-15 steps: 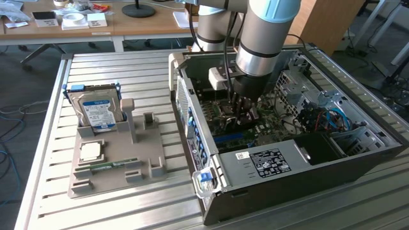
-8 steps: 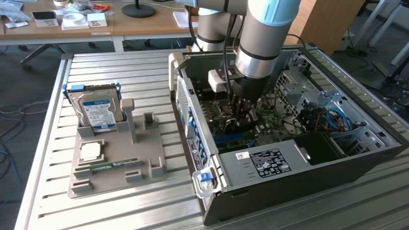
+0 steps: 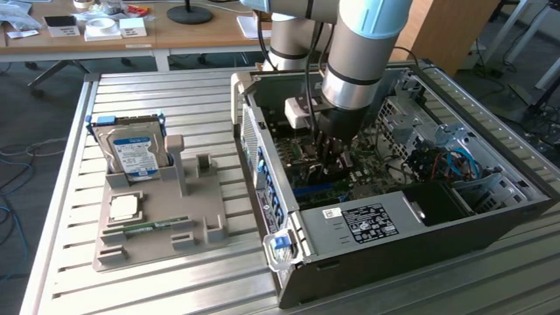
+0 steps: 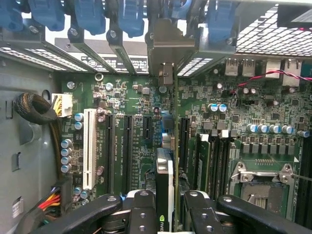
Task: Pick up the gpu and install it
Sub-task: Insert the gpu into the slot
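Arm: Your grey and pale-blue robot arm (image 3: pixel 363 52) comes down from the far edge of the slatted metal surface (image 3: pixel 175 92) into the open black computer case (image 3: pixel 490 223).
Case position: It stands on the surface toward the exterior view's right edge, with its side panel off.
Claw: Your black two-fingered claw (image 4: pixel 168 195) sits low inside the case, just above the green motherboard (image 4: pixel 126 97).
Claw state: It is clamped on the gpu, with one black finger (image 4: pixel 141 212) against each flat face of the card.
Gpu: The thin dark expansion card with a pale upper edge, the gpu (image 4: pixel 165 168), stands upright on its long edge between the fingers.
Gpu alignment: It runs parallel to the long white expansion slot (image 4: pixel 89 146) and lies between two black slots.
Gpu seating: You cannot tell whether its lower edge is fully home in a slot.
Rear wall: A pale metal bracket (image 4: pixel 163 53) stands in line with the card, below the row of blue retaining clips (image 4: pixel 87 14).
Processor socket: The silver-framed socket (image 4: pixel 261 187) lies well to one side of the card.
Parts holder: A grey plastic holder (image 3: pixel 162 239) rests near the exterior view's left edge of the surface, apart from the case.
Holder contents: A silver hard drive with a blue-white label (image 3: pixel 131 151) stands upright at its far end. A pale square processor chip (image 3: pixel 125 207) and a narrow green RAM stick (image 3: pixel 144 228) lie flat nearer the front edge.
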Robot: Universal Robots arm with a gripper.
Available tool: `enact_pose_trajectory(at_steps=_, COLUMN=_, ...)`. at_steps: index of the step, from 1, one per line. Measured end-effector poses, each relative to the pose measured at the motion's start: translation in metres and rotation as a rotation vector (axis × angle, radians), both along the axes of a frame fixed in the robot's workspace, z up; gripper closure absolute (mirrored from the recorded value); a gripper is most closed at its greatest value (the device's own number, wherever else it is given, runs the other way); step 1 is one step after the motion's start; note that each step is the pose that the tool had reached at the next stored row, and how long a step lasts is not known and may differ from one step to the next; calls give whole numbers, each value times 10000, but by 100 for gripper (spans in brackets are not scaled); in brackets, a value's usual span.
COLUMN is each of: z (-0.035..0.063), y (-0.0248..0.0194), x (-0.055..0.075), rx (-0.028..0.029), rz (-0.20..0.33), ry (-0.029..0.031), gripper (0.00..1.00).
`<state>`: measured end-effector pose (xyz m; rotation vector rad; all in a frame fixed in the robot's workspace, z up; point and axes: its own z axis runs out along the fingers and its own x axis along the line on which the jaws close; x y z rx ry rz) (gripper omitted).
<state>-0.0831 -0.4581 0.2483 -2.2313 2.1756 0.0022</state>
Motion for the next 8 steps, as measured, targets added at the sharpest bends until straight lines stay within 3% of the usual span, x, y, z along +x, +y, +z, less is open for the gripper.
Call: enact_pose_trajectory(at_steps=8, z=-21, y=-17, x=0, rx=0, rz=-327, ry=0, gripper=73)
